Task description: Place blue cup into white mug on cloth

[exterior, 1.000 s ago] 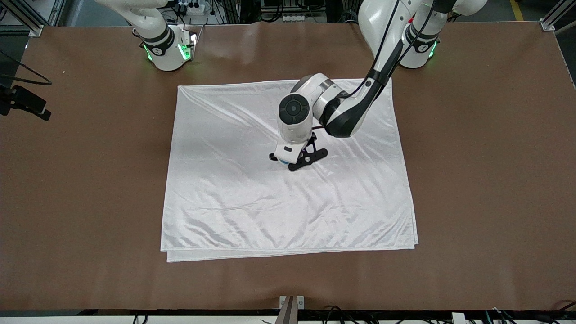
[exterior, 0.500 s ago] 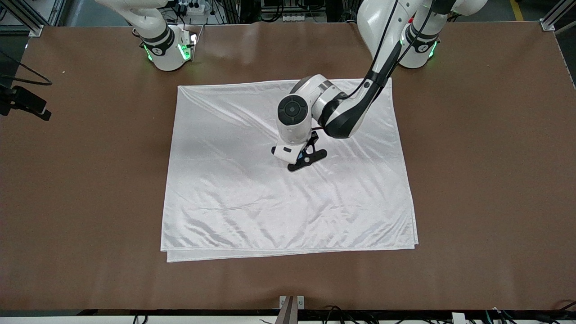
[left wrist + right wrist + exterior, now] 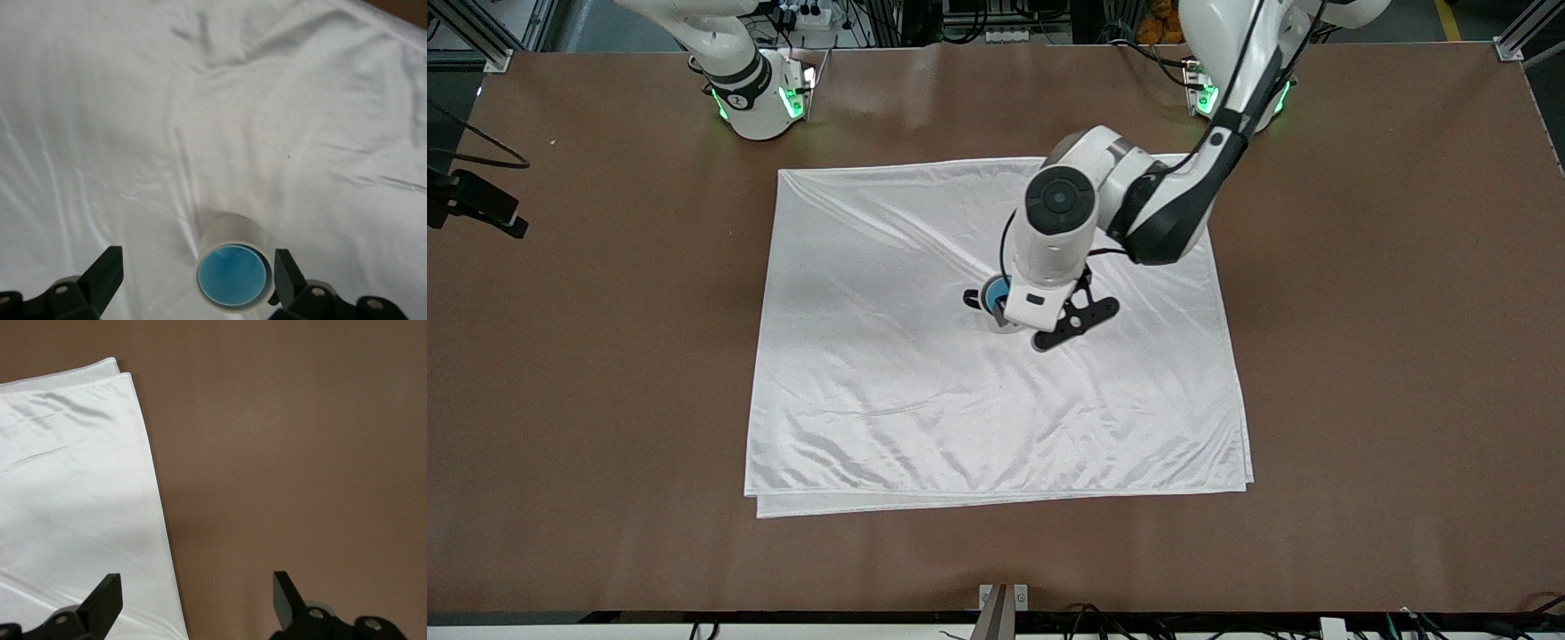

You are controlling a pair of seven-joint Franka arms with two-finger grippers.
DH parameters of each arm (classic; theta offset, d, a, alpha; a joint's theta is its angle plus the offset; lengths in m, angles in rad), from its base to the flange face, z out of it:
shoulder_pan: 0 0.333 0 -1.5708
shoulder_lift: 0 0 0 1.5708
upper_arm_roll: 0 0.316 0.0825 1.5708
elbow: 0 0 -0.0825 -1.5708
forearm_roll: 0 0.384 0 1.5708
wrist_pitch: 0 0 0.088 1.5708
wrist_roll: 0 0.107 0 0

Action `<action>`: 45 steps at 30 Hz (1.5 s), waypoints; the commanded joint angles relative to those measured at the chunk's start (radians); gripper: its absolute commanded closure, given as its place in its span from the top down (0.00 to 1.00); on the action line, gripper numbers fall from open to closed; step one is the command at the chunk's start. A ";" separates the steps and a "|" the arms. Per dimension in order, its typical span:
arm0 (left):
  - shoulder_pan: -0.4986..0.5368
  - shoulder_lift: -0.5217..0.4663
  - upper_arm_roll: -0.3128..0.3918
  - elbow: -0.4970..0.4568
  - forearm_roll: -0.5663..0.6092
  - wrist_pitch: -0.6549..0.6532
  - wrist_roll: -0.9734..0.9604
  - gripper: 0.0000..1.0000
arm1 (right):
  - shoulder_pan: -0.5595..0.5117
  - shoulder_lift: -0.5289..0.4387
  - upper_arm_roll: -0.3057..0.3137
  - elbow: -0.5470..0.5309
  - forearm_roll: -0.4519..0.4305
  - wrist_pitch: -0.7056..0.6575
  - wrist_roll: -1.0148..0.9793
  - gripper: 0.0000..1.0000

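Observation:
The white mug [image 3: 987, 313] stands upright on the cloth [image 3: 889, 391], near its middle. The blue cup [image 3: 993, 294] sits inside it, with its bright blue inside showing. In the left wrist view the blue cup [image 3: 233, 275] fills the mug [image 3: 230, 230], and the cloth [image 3: 200, 100] lies all around. My left gripper [image 3: 1021, 322] hangs open just above the mug, its own view [image 3: 195, 275] showing a finger on each side and touching nothing. My right gripper [image 3: 197, 597] is open and empty over the table beside a corner of the cloth [image 3: 73, 507]; that arm waits.
The bare brown table [image 3: 1387, 356] surrounds the cloth on all sides and also shows in the right wrist view [image 3: 287, 453]. The left arm's forearm [image 3: 1165, 213] reaches over the cloth's edge toward the robots.
My left gripper has lifted and shifted toward the left arm's end of the table. The mug with the blue cup in it, hidden before under the hand, now shows beside it.

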 commanded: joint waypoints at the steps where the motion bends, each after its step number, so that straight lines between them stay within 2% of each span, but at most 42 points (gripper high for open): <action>1: 0.105 -0.073 -0.009 -0.019 0.017 -0.078 0.130 1.00 | -0.012 0.014 0.006 0.029 0.003 -0.011 -0.015 1.00; 15: 0.357 -0.157 -0.013 -0.023 0.007 -0.184 0.505 1.00 | -0.012 0.014 0.004 0.028 0.001 -0.003 -0.015 1.00; 27: 0.547 -0.194 -0.015 -0.027 0.003 -0.210 0.794 1.00 | -0.014 0.014 0.004 0.028 0.000 -0.002 -0.013 1.00; 34: 0.702 -0.268 -0.053 -0.049 -0.017 -0.210 0.981 1.00 | -0.012 0.014 0.004 0.023 0.001 0.014 -0.013 1.00; 40: 0.716 -0.346 -0.049 -0.084 -0.016 -0.210 1.047 1.00 | -0.011 0.014 0.004 0.018 0.004 0.028 -0.013 1.00; 45: 0.716 -0.453 -0.047 -0.182 -0.008 -0.202 1.081 1.00 | -0.011 0.014 0.004 0.018 0.006 0.029 -0.013 1.00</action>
